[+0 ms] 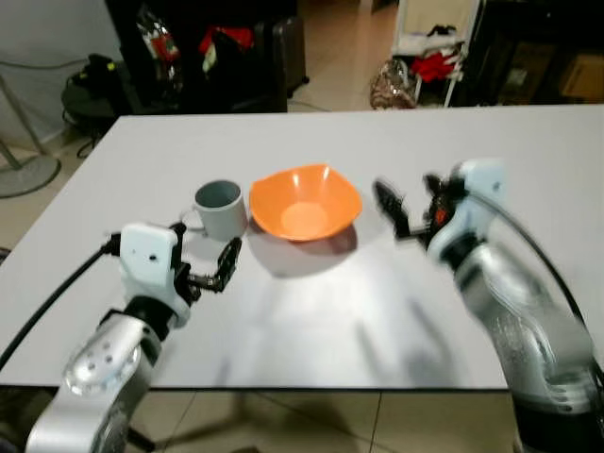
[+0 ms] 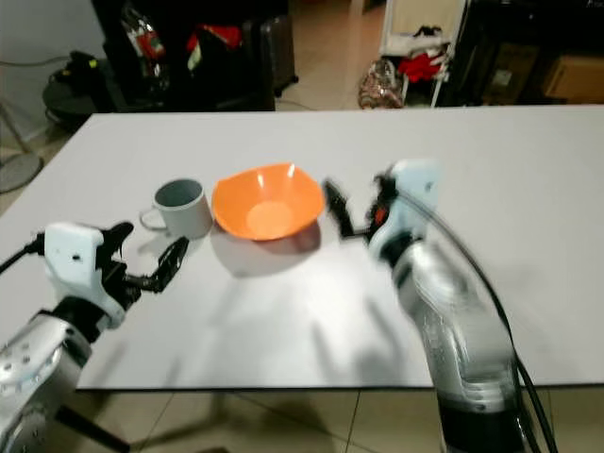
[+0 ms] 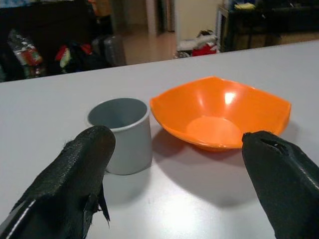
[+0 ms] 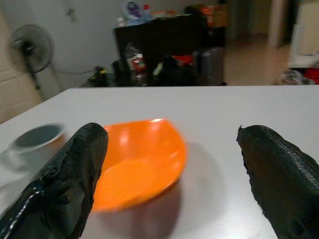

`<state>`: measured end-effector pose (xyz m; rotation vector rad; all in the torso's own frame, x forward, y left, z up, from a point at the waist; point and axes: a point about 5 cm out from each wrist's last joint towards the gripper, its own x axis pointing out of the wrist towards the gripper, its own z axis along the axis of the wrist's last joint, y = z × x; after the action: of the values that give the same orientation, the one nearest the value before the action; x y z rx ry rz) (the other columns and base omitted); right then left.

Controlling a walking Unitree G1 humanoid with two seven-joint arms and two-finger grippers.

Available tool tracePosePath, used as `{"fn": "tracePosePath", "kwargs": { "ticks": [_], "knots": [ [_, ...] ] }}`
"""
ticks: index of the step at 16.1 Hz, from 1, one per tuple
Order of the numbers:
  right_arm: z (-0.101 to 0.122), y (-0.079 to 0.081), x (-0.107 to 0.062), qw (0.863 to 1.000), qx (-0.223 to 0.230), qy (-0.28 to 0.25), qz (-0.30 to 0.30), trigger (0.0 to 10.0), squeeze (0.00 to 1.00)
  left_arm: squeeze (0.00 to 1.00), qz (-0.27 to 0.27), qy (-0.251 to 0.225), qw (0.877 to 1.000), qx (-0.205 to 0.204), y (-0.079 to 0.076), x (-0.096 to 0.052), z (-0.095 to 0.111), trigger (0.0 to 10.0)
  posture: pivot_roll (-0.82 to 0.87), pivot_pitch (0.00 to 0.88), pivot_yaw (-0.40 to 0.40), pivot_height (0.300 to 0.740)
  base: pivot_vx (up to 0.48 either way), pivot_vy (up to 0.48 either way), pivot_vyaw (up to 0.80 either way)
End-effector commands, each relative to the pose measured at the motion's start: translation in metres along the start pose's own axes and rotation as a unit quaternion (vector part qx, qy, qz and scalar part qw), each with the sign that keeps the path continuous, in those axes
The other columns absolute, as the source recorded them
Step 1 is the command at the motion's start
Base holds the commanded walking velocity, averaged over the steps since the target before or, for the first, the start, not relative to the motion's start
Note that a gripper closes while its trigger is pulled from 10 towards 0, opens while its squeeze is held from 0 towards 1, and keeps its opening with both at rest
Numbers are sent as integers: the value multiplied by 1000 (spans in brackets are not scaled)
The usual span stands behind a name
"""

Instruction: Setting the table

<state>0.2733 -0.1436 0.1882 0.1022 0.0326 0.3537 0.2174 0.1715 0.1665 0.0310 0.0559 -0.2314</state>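
An orange plastic bowl (image 1: 306,203) and a grey ceramic mug (image 1: 220,208) are sitting just beside each other near the middle of the white table (image 1: 330,311), well in from its edges. The left gripper (image 1: 201,254) and right gripper (image 1: 403,211) are hovering with fingers spread wide, carrying nothing. Setting seems barely begun; cutlery and other pieces probably remain.

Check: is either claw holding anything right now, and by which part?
Nothing held. Left claw is open near the grey mug; right claw is open beside the orange bowl.
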Motion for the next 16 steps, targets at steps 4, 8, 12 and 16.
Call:
{"fn": "tracePosePath", "kwargs": {
  "ticks": [4, 8, 12, 16],
  "knots": [
    [-16, 16, -26, 999, -22, 31, 1, 10000, 1000, 0, 31, 1, 999, -5, -4, -14, -1, 10000, -21, 9, 37, 740, 0, -302, 0],
    [-28, 24, -34, 999, 6, 54, 2, 10000, 1000, 0, 42, 5, 999, 20, -6, -17, -2, 10000, -12, 18, 29, 740, 0, -321, 200],
    [-27, 23, -32, 999, 28, 45, -1, 10000, 1000, 0, 46, -5, 999, 27, -3, -10, 5, 10000, -22, 20, 50, 740, 0, 0, 800],
    [-32, 21, -33, 998, 31, 52, 8, 10000, 1000, 0, 41, 1, 999, 28, -7, -8, 1, 10000, -22, 14, 60, 740, 0, 0, 800]
  ]
}}
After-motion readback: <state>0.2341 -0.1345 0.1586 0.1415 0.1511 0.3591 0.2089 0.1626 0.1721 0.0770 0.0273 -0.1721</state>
